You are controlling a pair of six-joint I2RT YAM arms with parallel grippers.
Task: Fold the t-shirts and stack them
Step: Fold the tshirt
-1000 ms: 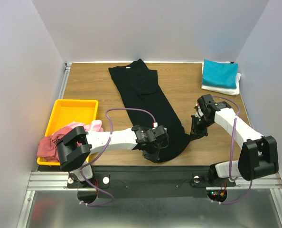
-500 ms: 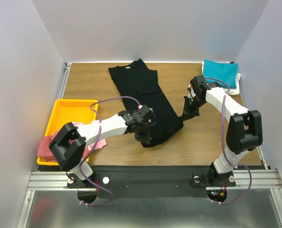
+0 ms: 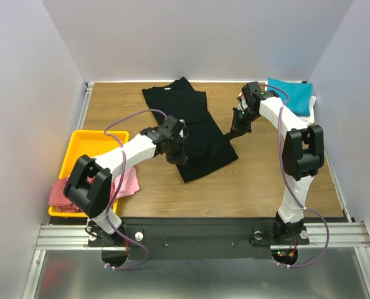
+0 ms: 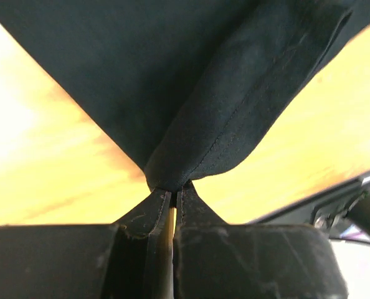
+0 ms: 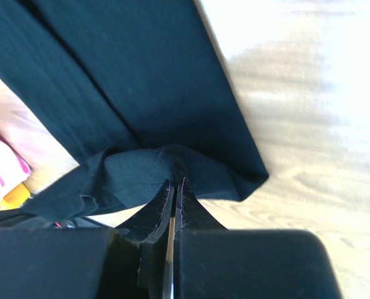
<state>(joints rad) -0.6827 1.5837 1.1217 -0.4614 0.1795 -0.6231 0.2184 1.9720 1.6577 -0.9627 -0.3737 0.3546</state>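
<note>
The large black t-shirt [image 3: 185, 115] lies lengthwise on the wooden table, its lower end doubled back over the middle. My left gripper [image 3: 174, 151] is shut on the hem's left corner; the cloth [image 4: 191, 93] bunches at its tips [image 4: 172, 190]. My right gripper [image 3: 237, 128] is shut on the hem's right corner, with black cloth [image 5: 141, 93] pinched at its tips [image 5: 174, 182]. The teal t-shirt [image 3: 289, 95] lies folded on the white t-shirt [image 3: 295, 116] at the back right. The pink t-shirt [image 3: 128, 182] and the dusty red t-shirt [image 3: 60, 193] lie at the tray's near end.
The yellow tray [image 3: 94, 143] stands at the left edge. Grey walls close in the table on three sides. A metal rail [image 3: 191, 233] with the arm bases runs along the near edge.
Both grippers have carried the black shirt's lower hem away from the near edge toward the back, folding the lower part over the shirt's middle.
</note>
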